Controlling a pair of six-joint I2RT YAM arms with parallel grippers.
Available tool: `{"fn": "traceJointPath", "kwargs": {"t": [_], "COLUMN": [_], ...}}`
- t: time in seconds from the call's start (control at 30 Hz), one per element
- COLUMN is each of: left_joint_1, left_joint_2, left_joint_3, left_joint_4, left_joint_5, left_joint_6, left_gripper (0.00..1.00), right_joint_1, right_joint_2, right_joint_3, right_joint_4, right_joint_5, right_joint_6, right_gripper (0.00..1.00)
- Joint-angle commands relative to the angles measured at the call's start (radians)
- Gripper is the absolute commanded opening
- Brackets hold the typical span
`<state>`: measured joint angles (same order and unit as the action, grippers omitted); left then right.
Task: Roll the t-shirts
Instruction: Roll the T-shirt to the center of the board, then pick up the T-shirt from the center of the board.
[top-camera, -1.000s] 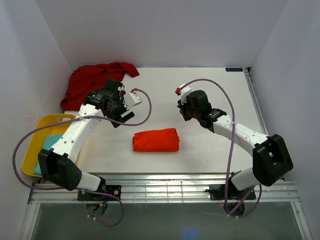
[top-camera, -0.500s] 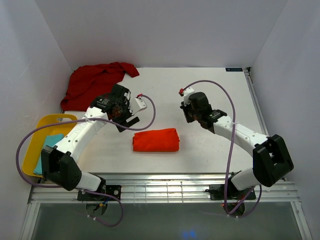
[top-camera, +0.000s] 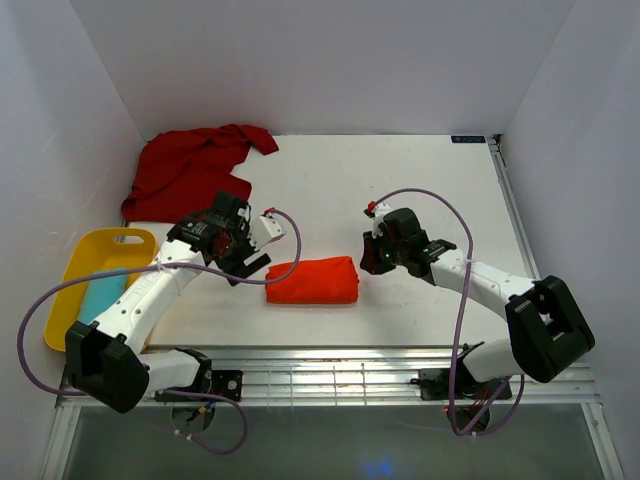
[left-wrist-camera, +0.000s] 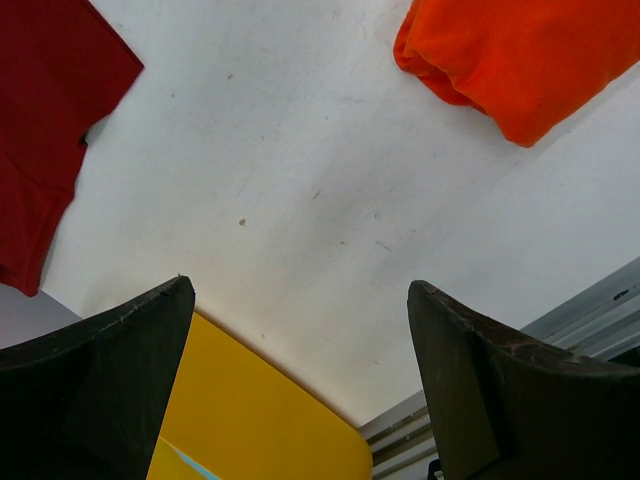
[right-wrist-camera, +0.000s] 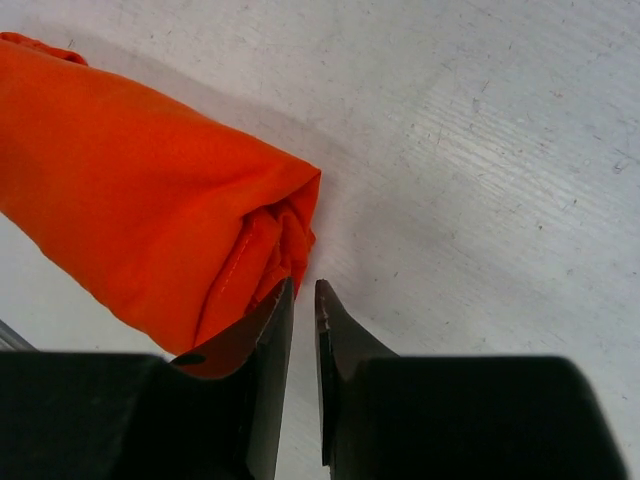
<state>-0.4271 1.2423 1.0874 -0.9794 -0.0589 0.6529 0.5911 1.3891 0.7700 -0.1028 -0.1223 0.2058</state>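
Right gripper (right-wrist-camera: 304, 290) is a little above the table (top-camera: 400, 190), its two fingers drawn to a thin slit with bare tabletop showing through and nothing pinched between them, so narrow and empty it is. Just off its left finger (right-wrist-camera: 262, 340) sits the end of the orange-red t-shirt (right-wrist-camera: 130, 220), rolled up into a fat bundle, folds and a seam showing at that end; the fingertip overlaps the cloth in the wrist view and I can't tell whether it touches. From above, the same gripper (top-camera: 372, 262) sits right at that end of the roll (top-camera: 312, 280), and the left gripper (top-camera: 255, 262) is at the other end, so the bundle lies between the pair of them. Over on the left gripper (left-wrist-camera: 300, 290), the fingers are spread wide and hold nothing; ahead of it and off to one side is a corner of the orange roll (left-wrist-camera: 520, 55), clear of both fingers. Ahead on the other side lies the dark crimson t-shirt (left-wrist-camera: 45, 130), a loose heap by the back wall (top-camera: 190, 170), not rolled. Close under that wide gripper shows the yellow tub (left-wrist-camera: 260, 410), off at the table's edge (top-camera: 70, 290), with a teal cloth (top-camera: 100, 305) inside it
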Motion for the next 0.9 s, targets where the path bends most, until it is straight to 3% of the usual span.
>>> {"fn": "traceJointPath", "kwargs": {"t": [0.0,0.2,0.53,0.73,0.87], "left_joint_1": [-0.002,-0.009,-0.010,0.004,0.069], "left_joint_2": [-0.021,0.035,0.239,0.350,0.313], "left_joint_3": [-0.026,0.087,0.338,0.272,0.139], "left_joint_4": [-0.005,-0.041,-0.055,0.022,0.235], "left_joint_5": [0.025,0.050,0.274,0.347,0.448], "left_joint_6": [-0.030,-0.093,-0.372,-0.536,-0.642], "left_gripper": [0.98,0.98,0.98,0.98,0.98], "right_joint_1": [-0.002,-0.002,-0.001,-0.002,-0.005], "right_joint_2": [-0.030,-0.042,0.005,0.111,0.200], "right_joint_3": [-0.006,-0.015,0.064,0.152,0.178], "right_joint_4": [0.032,0.055,-0.005,-0.060,-0.078], "right_joint_5": [-0.042,-0.112,-0.086,-0.132,-0.163], "right_joint_6": [0.037,0.066,0.105,0.124,0.138], "right_gripper": [0.20,0.21,0.36,0.48,0.53]}}
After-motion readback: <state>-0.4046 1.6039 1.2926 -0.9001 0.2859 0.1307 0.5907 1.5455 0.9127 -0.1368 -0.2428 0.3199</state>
